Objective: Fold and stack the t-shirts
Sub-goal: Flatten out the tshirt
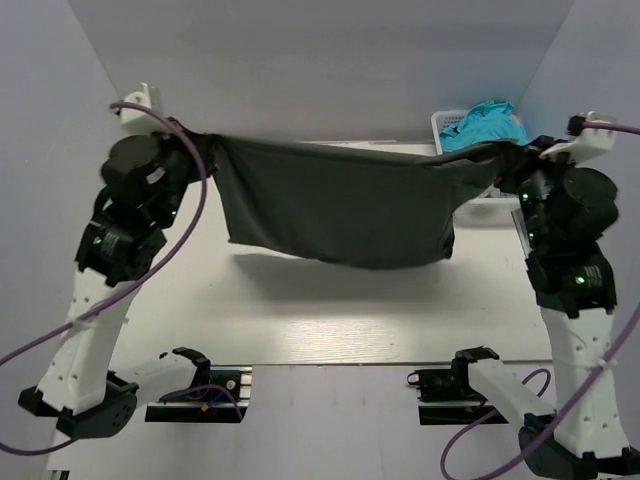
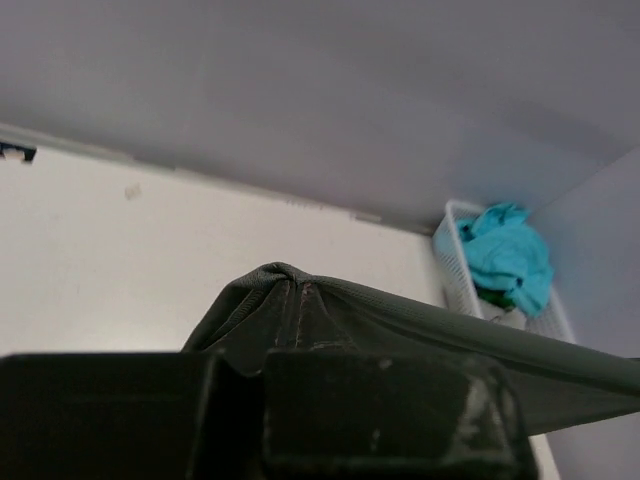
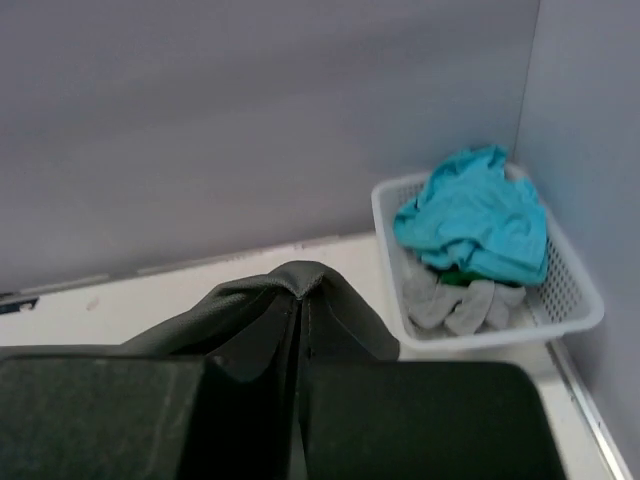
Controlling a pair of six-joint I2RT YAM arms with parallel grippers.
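Progress is slight, by my reckoning: no folded tee and no stack shows anywhere on the tabletop (image 1: 300, 310); the charcoal t-shirt (image 1: 340, 215) hangs in the air, stretched wide between my two arms, its top edge taut and its lower edge sagging clear of the surface. My left fingers (image 1: 197, 148) are pressed together on one bunched corner of it; my right fingers (image 1: 508, 158) are pinched the same way on the opposite corner; both wrist views show cloth puckered into a closed seam. Left to do, I judge: lay this one flat, fold it, then take the rest from the white basket (image 3: 480, 338) at the far right corner, where a turquoise t-shirt (image 3: 475, 225) lies crumpled on top of a pale grey t-shirt (image 3: 450, 300).

Much is hidden; the cloth covers my fingertips, so I cannot tell how deep the grip runs; I cannot make out sleeves, collar or a label on the hanging tee; a scrap of dark green (image 3: 462, 276) peeks out under the turquoise, too buried to identify; the spread cloth masks the tabletop behind it in the top view.
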